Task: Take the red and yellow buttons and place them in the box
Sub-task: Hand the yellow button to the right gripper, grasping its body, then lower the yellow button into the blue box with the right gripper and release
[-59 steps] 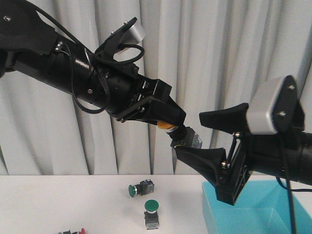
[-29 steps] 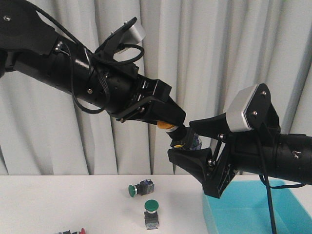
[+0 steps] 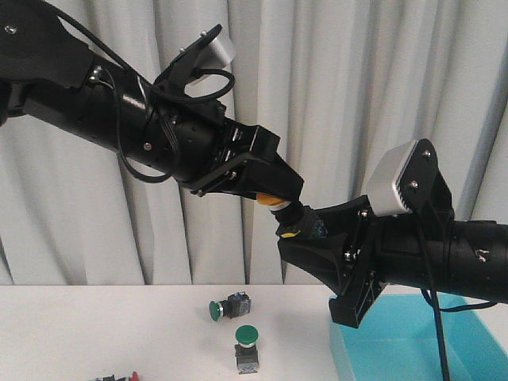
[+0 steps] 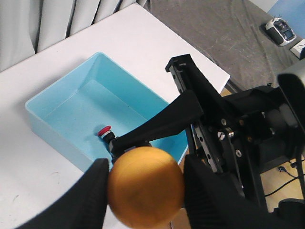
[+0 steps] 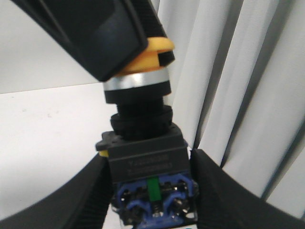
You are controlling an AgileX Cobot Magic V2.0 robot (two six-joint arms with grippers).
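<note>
Above the table, a yellow button (image 3: 279, 205) was held.
Its cap was clamped by the left gripper (image 3: 274, 190), its body by the right gripper (image 3: 305, 232).

The yellow button (image 3: 287, 216) is mostly hidden in the front view between the left gripper (image 3: 278, 194) and right gripper (image 3: 305, 238); its body label is blurred. The turquoise box (image 3: 413, 349) and a red-tipped item (image 3: 133, 376) are cut off by the frame edge.
</note>
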